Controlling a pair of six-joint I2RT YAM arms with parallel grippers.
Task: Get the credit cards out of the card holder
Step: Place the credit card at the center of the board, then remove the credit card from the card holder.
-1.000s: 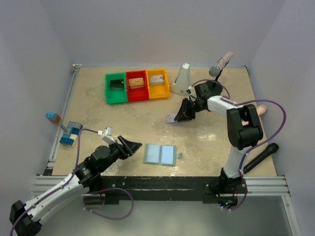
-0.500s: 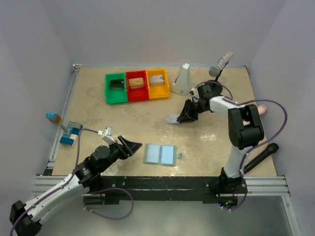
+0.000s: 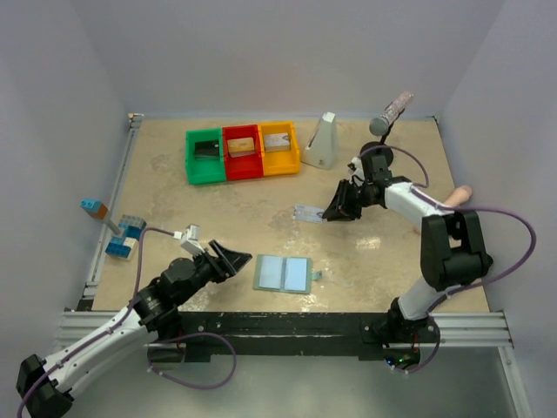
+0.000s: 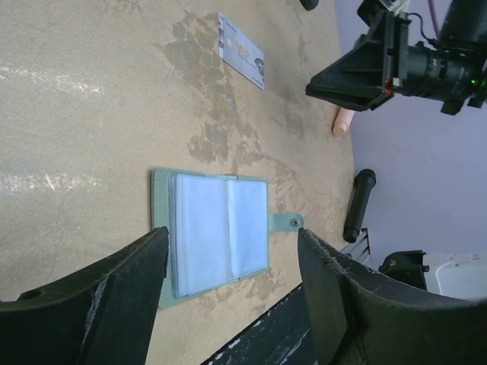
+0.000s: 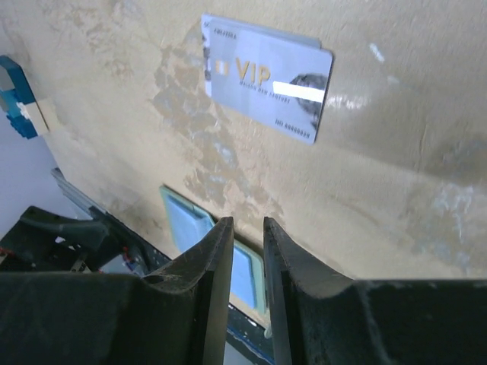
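The card holder [image 3: 283, 274] lies open and flat near the table's front edge, pale blue pockets up, snap tab to the right. It also shows in the left wrist view [image 4: 217, 232] and the right wrist view [image 5: 179, 217]. The silver-grey credit card [image 3: 308, 212], marked VIP, lies flat on the table mid-right [image 5: 266, 76] [image 4: 241, 61]. My right gripper [image 3: 333, 211] [image 5: 248, 222] is just right of that card, with a narrow gap between its jaws and nothing in it. My left gripper [image 3: 233, 259] [image 4: 232, 236] is wide open and empty, just left of the card holder. A black flat item [image 3: 206, 148] lies in the green bin.
Green [image 3: 193, 165], red [image 3: 242, 165] and yellow [image 3: 280, 163] bins stand in a row at the back. A white wedge [image 3: 320, 141] and a grey microphone [image 3: 390, 113] are at the back right. A black cylinder [image 3: 459, 277] lies front right. Blue bricks [image 3: 122, 237] sit at the left edge.
My right gripper moved rightward, away from the silver-grey card, which stayed flat on the table. The left arm and card holder have not moved.
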